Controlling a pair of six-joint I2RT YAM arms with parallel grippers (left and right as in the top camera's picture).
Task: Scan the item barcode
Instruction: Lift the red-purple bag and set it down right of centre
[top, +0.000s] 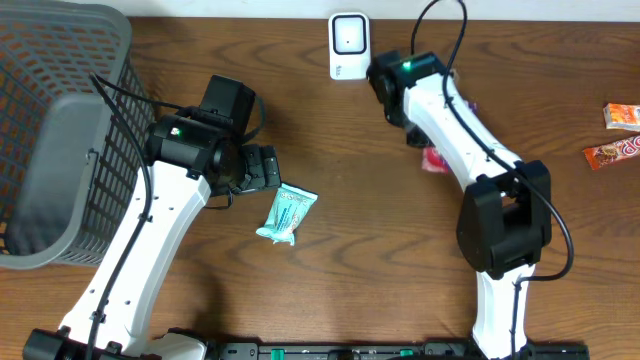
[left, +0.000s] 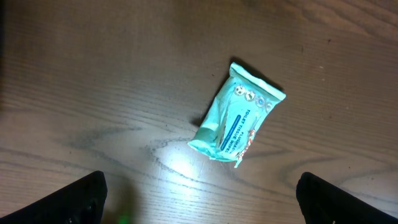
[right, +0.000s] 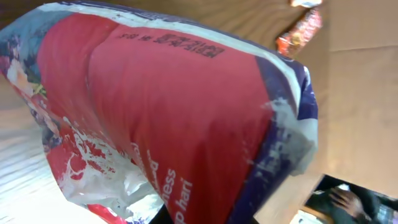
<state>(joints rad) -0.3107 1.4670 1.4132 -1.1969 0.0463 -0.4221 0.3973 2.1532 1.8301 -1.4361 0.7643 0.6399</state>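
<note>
- The red packet looks light, soft and crinkly, probably slick. It is best pinched at a sealed edge so that the barcode face lies flat.
- The right end effector is closed on the packet, which sits directly in front of it, filling its view.
- The scanner stands near that end effector, off to one side.
- The left end effector has its jaws wide and is empty. A teal packet lies on the bench just ahead of it.

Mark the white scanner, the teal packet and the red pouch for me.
white scanner (top: 348, 45), overhead view, middle of its front face.
teal packet (left: 237, 115), left wrist view, centre of its printed face.
red pouch (right: 186, 118), right wrist view, middle of its red panel.
</note>
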